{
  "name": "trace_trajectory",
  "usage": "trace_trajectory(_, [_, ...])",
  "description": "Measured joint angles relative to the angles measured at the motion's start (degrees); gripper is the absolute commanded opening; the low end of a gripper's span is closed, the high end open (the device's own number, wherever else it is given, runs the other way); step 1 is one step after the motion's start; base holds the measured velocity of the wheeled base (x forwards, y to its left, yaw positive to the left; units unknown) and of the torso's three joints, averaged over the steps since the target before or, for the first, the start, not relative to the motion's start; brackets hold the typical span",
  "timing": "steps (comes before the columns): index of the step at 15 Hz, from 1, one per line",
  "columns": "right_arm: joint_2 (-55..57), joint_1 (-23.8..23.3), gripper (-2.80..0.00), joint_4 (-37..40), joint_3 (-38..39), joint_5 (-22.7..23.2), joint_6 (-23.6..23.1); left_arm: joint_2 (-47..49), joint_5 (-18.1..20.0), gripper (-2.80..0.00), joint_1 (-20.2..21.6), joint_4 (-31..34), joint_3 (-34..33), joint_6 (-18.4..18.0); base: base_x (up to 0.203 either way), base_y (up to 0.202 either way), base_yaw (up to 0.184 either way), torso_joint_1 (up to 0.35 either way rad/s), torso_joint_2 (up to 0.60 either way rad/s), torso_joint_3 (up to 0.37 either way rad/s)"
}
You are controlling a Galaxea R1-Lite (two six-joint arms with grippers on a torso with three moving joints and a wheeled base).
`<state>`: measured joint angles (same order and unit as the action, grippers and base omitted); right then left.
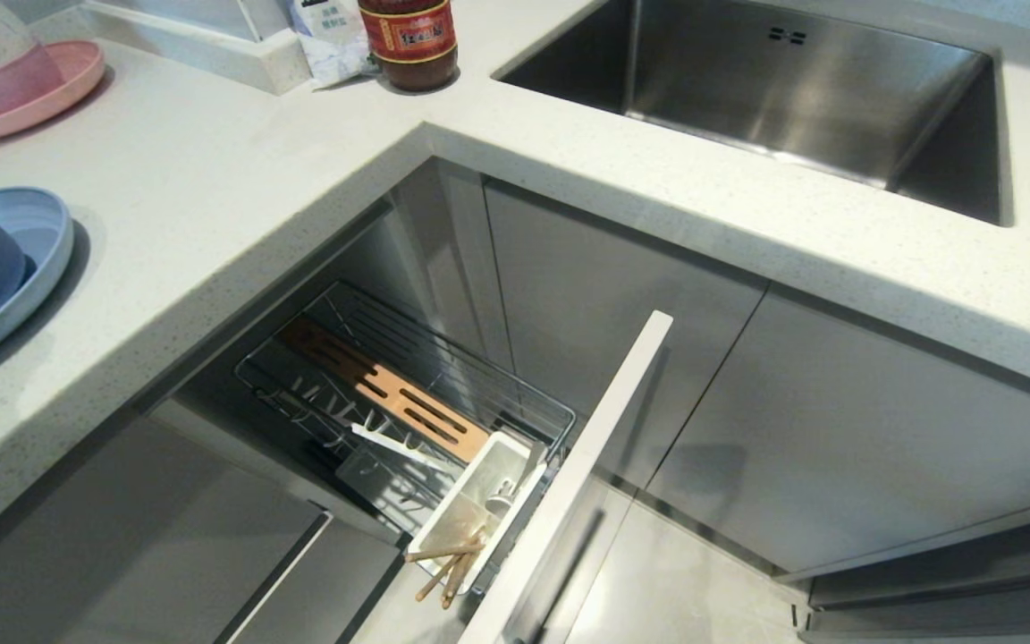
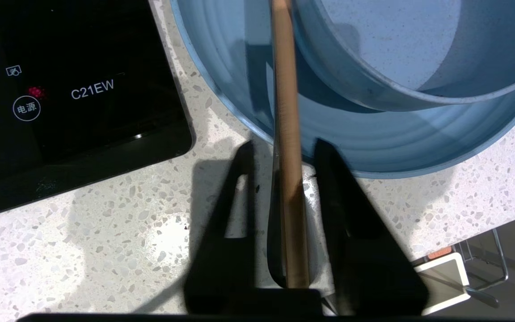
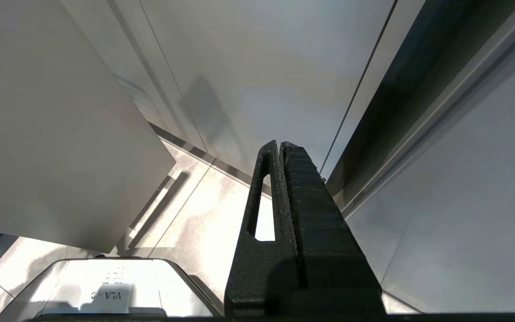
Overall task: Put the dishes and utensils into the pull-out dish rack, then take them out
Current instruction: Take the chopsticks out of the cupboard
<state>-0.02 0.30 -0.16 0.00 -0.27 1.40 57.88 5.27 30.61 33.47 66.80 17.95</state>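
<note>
The left hand (image 2: 284,179), jaws parted around a chopstick (image 2: 287,134) whose tip rests in the blue plate (image 2: 373,147), is apparently letting go.

A: What colour is the desk (image 1: 238,206)?
B: Off-white with fine grey and brown speckles. The plate (image 2: 373,147) on it is light blue, and so is the bowl (image 2: 396,49) sitting in it.
A: And the stick (image 2: 289,134) lying over the plate's rim?
B: Light brown wood. The left gripper (image 2: 284,152) around it is black.
A: The cooktop (image 2: 61,89)?
B: Glossy black, with white lettering and a small red light.
A: Down in the rack (image 1: 408,394)?
B: Chrome wire, an orange-brown slotted wooden strip (image 1: 381,389), a white box (image 1: 479,501) and light-brown chopsticks (image 1: 448,568).
A: Anything pink?
B: A pink plate (image 1: 50,98). The sink (image 1: 801,98) is dull steel grey, and the right gripper (image 3: 291,188) is black.
</note>
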Motion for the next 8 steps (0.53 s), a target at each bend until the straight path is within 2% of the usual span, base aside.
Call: trace_trajectory(8, [0.0,0.0,-2.80,0.0,0.0,0.0,0.0,-0.1,-0.2,0.00,-0.2,-0.1,0.8,0.0,0.000,0.000,0.000,0.000,0.00,0.000])
